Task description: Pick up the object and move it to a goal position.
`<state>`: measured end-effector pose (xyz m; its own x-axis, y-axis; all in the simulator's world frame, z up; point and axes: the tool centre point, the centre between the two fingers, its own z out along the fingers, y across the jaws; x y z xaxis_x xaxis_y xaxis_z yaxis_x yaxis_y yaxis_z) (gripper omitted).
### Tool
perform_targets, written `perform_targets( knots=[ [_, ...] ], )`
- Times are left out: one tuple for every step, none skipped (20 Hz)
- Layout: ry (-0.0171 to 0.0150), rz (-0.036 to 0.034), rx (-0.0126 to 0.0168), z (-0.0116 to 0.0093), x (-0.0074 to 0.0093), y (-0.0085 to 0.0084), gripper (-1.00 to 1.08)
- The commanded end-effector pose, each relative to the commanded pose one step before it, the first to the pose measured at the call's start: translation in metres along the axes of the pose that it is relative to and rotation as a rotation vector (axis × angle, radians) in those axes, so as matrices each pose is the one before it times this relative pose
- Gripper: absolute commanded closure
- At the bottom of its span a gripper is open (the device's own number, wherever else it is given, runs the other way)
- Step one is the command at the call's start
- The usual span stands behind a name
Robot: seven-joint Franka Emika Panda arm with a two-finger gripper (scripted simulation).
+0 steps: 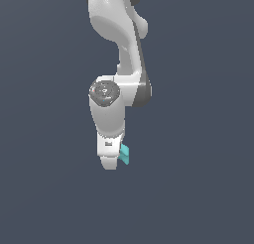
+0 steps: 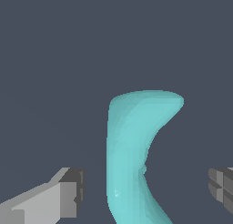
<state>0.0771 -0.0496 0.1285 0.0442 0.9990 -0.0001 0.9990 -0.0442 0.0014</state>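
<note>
we see gripper (image 2: 145, 191) fingers (image 2: 68, 191) spread wide, not touching anything | teal block (image 2: 132, 155) sits btwn them, clear gaps both sides | ext view: block (image 1: 124, 154) just beside gripper (image 1: 109, 161) tip

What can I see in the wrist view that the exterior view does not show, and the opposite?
Only the wrist view shows the gripper open, its fingers on either side of the teal block without touching it, and the block's curved shape. Only the exterior view shows the white arm reaching down. Both show the teal block and the plain dark ground.
</note>
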Motion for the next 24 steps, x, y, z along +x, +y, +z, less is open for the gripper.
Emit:
perform_targets(
  knots=[
    [0.00023, -0.00098, 0.00154, 0.01439, -0.00017, -0.00097, -0.92],
    [0.00008, -0.00097, -0.00002, 0.00509, 0.00034, -0.00019, -0.92],
    [0.00005, -0.00069, -0.00002, 0.00433, 0.0002, -0.00014, -0.92],
    [0.0, 0.0, 0.0, 0.00357, -0.00022, -0.00008, -0.92],
    [0.0, 0.0, 0.0, 0.00281, -0.00017, 0.0, -0.92],
    [-0.00002, -0.00069, -0.00005, 0.00201, 0.00035, 0.00011, -0.92],
    [0.0, 0.0, 0.0, 0.00128, -0.00007, 0.0002, -0.92],
    [0.0, 0.0, 0.0, 0.00052, -0.00002, 0.00031, -0.92],
    [0.0, 0.0, 0.0, -0.00025, 0.00003, 0.00042, -0.92],
    [-0.00024, 0.00065, -0.00007, -0.00072, -0.00037, 0.00036, -0.92],
    [0.0, 0.0, 0.0, -0.00027, 0.00002, 0.00012, -0.92],
    [0.0, 0.0, 0.0, 0.0, 0.0, 0.0, 1.08],
    [0.0, 0.0, 0.0, 0.0, 0.0, 0.0, 1.08],
    [0.0, 0.0, 0.0, 0.0, 0.0, 0.0, 1.08],
    [0.0, 0.0, 0.0, 0.0, 0.0, 0.0, 1.08],
    [0.0, 0.0, 0.0, 0.0, 0.0, 0.0, 1.08],
    [0.0, 0.0, 0.0, 0.0, 0.0, 0.0, 1.08],
    [0.0, 0.0, 0.0, 0.0, 0.0, 0.0, 1.08],
    [0.0, 0.0, 0.0, 0.0, 0.0, 0.0, 1.08],
    [0.0, 0.0, 0.0, 0.0, 0.0, 0.0, 1.08],
    [0.0, 0.0, 0.0, 0.0, 0.0, 0.0, 1.08],
    [0.00002, 0.00017, 0.00067, 0.00036, -0.0001, -0.00024, 1.08],
    [0.0, 0.0, 0.0, -0.00006, 0.0001, -0.00012, 1.08],
    [0.0, 0.0, 0.0, -0.00019, 0.0003, -0.00036, 1.08]
  ],
)
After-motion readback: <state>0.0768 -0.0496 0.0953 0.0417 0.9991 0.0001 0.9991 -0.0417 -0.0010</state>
